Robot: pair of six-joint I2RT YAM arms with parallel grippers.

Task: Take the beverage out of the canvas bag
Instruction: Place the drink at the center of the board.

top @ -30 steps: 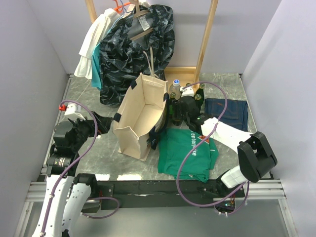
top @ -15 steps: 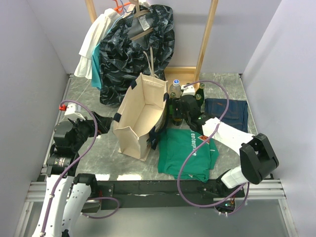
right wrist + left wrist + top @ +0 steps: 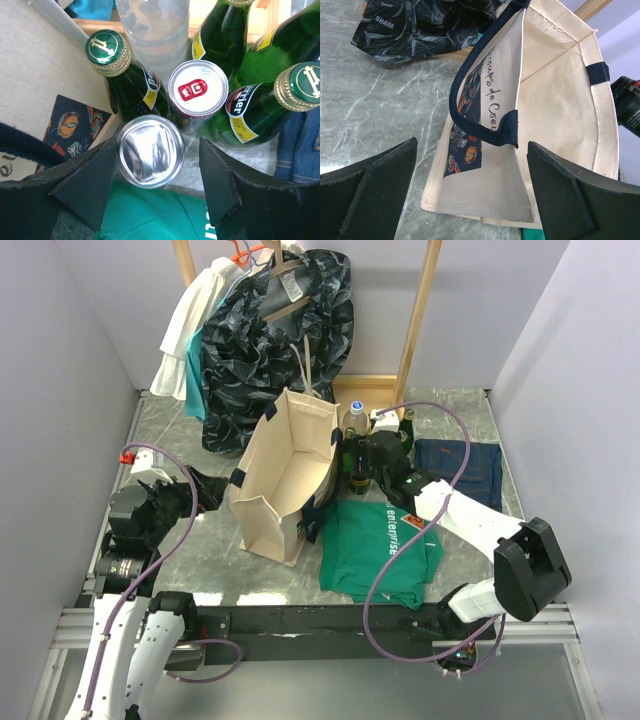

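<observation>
The cream canvas bag (image 3: 285,475) stands open-topped at mid-table, with navy trim; I see nothing inside it. A beverage can (image 3: 151,151), its plain silver end up, stands on the table just right of the bag (image 3: 45,75), among other drinks. My right gripper (image 3: 157,144) hangs over this can with the jaws open: the left finger is at the can's side, and the right finger stands apart with a gap. In the top view the right gripper (image 3: 358,462) hides only the can's upper part. My left gripper (image 3: 472,145) is wide open and faces the bag's near corner (image 3: 485,200), holding nothing.
Green Perrier bottles (image 3: 125,70) (image 3: 265,105), a red-tab can (image 3: 195,90) and a clear bottle (image 3: 155,25) crowd behind the silver can. A green T-shirt (image 3: 380,545) lies in front and folded jeans (image 3: 460,468) to the right. Garments (image 3: 275,340) hang on a wooden rack (image 3: 420,320) behind.
The right gripper's jaws have spread a little wider round the can, and the right arm's elbow has drifted rightward. The left arm and the bag have not moved.
</observation>
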